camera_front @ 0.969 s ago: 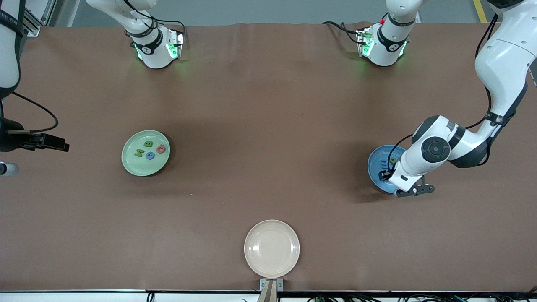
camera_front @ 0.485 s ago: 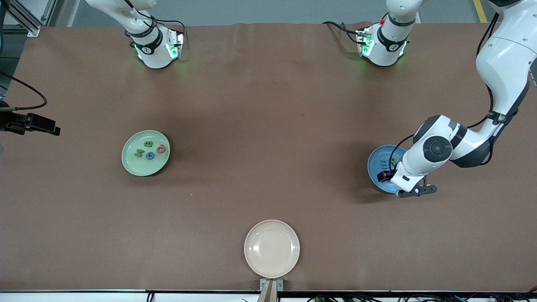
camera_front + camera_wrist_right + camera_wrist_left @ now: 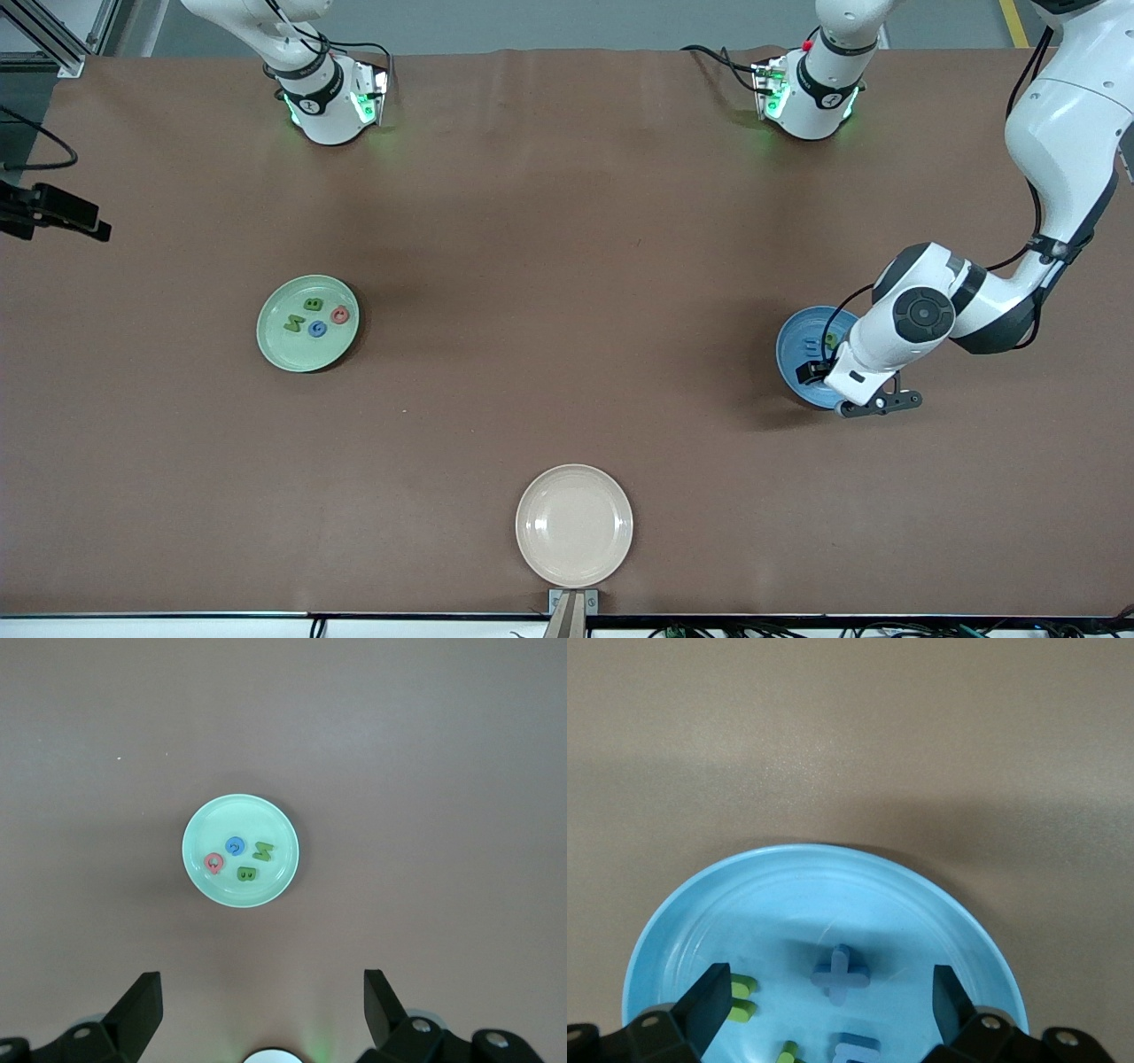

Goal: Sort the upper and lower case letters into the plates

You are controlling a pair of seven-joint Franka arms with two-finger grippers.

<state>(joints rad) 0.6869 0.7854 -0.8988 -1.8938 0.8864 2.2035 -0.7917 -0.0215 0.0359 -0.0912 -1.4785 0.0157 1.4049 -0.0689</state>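
My left claw (image 3: pixel 828 1005) hung spread wide just over the blue plate (image 3: pixel 788 895), gripping nothing; a blue x (image 3: pixel 840 973), another blue letter (image 3: pixel 855 1050) and two green ones (image 3: pixel 742 998) lay inside. My right claw (image 3: pixel 261 1010) was still rising, fingers apart, over the green plate (image 3: pixel 276 341) holding four letters (image 3: pixel 316 318) toward its end of the worktop (image 3: pixel 567 266).
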